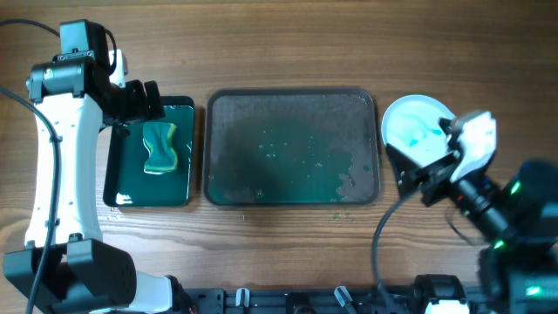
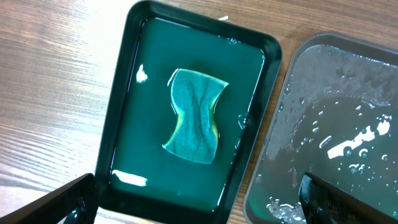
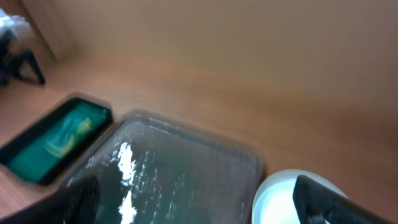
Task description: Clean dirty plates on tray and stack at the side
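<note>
Small black tray (image 2: 149, 56) on wooden desk (image 2: 50, 74), filled with shallow teal-green water. Sponge (image 2: 194, 117) lies flat in the middle of it, waisted shape, green face up, yellow layer showing at the edges. White glare spots on the water.

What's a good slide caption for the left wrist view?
Left fingers spread open over a sponge lying in the small black tray of green liquid, beside the wet grey tray.
</note>
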You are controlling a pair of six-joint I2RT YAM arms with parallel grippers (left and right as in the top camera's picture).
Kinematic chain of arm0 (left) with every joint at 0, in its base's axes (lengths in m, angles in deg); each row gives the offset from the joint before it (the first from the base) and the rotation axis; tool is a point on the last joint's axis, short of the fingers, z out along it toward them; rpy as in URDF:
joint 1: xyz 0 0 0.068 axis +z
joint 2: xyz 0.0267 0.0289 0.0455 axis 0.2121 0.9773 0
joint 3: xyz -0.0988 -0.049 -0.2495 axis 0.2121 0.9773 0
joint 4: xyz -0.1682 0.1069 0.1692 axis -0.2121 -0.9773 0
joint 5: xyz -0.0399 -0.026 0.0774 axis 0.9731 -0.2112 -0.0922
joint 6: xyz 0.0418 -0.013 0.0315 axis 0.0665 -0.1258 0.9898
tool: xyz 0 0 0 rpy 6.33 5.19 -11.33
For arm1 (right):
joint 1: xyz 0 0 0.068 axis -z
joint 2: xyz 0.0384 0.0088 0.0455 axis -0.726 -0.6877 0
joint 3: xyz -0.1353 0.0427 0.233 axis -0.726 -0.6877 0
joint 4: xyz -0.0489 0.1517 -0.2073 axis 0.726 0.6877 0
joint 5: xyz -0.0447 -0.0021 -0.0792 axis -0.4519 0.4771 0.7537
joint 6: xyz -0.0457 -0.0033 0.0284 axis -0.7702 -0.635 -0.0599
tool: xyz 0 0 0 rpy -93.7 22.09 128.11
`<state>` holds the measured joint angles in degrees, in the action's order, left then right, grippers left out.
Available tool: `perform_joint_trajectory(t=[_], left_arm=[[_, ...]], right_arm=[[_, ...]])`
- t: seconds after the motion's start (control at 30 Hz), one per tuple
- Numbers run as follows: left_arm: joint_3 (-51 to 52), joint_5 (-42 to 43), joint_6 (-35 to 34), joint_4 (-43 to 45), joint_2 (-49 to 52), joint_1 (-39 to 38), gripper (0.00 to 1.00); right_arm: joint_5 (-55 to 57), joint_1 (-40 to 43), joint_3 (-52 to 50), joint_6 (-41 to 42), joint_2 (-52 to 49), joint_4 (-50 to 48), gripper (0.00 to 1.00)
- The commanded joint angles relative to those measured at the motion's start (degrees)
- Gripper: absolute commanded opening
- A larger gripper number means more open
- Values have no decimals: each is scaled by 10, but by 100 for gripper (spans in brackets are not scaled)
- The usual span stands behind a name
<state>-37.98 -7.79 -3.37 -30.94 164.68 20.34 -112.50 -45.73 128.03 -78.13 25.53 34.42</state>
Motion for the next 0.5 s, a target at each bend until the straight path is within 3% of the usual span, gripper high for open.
perform_joint_trajectory(t=[0.0, 0.1, 0.2, 0.47], left_arm=[[-4, 9, -1, 0, 1, 0, 100], [-4, 9, -1, 0, 1, 0, 100], [-4, 9, -1, 0, 1, 0, 100], [-4, 9, -1, 0, 1, 0, 100]], right_arm=[[-13, -26, -195, -21, 114, -161, 100], [-13, -42, -352, -99, 215, -298, 100], [-20, -54, -421, -187, 271, -304, 100], [-12, -58, -484, -158, 339, -312, 100]])
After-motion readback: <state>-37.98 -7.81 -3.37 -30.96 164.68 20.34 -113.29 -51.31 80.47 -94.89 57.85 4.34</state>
